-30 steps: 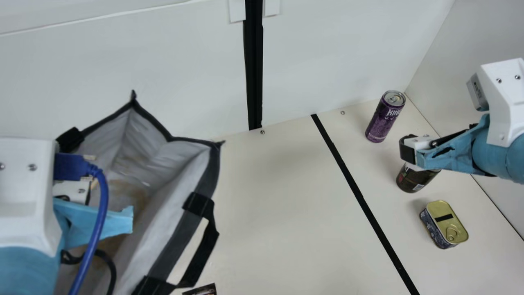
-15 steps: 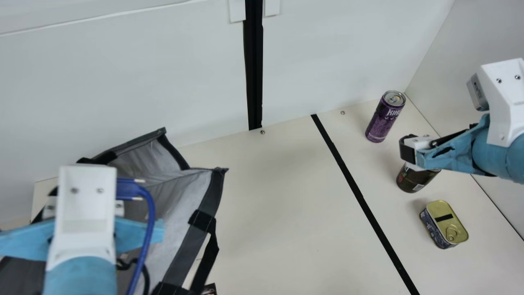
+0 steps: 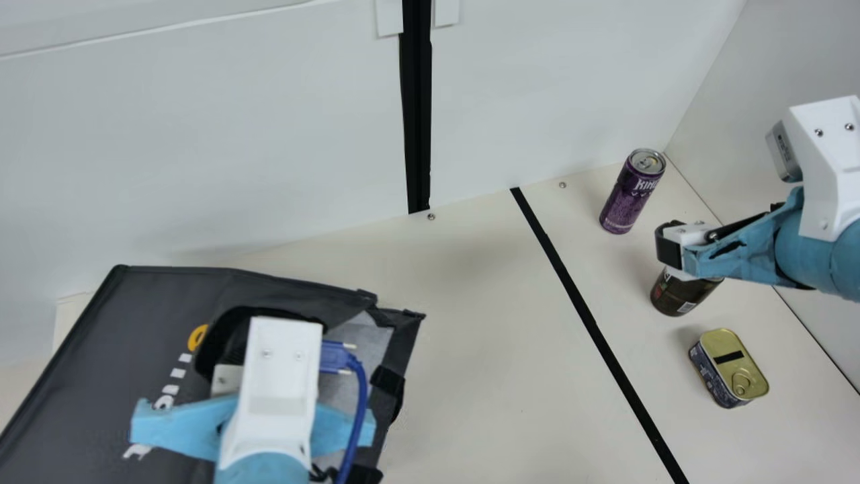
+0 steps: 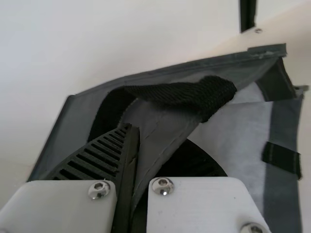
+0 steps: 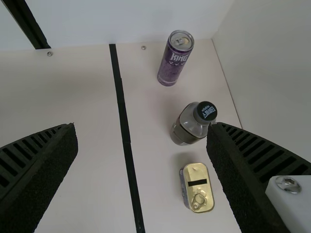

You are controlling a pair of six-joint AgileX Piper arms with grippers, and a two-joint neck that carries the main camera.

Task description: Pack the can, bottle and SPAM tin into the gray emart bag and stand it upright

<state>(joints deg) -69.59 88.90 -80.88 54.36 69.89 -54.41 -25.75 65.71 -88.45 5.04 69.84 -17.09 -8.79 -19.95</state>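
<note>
My left gripper (image 3: 269, 396) is over the gray emart bag (image 3: 74, 376), whose dark printed side faces up at the left. In the left wrist view, the gripper (image 4: 141, 145) is shut on fabric at the mouth of the bag (image 4: 158, 128), beside a black handle (image 4: 170, 94). At the right, my right gripper (image 3: 672, 249) hangs above the bottle (image 3: 682, 296), partly covering it. The right wrist view has that gripper (image 5: 143, 127) open and empty, the bottle (image 5: 189, 126) standing between the upright purple can (image 5: 175, 60) and the SPAM tin (image 5: 197, 187).
A white wall (image 3: 269, 134) closes off the back, and another wall (image 3: 759, 87) rises at the right. A black tape line (image 3: 591, 323) crosses the table between the bag and the three goods.
My left gripper has moved right, drawing the bag's mouth along. The bag has tipped over from wide open to its dark printed side up. My right arm and the three goods have kept still.
</note>
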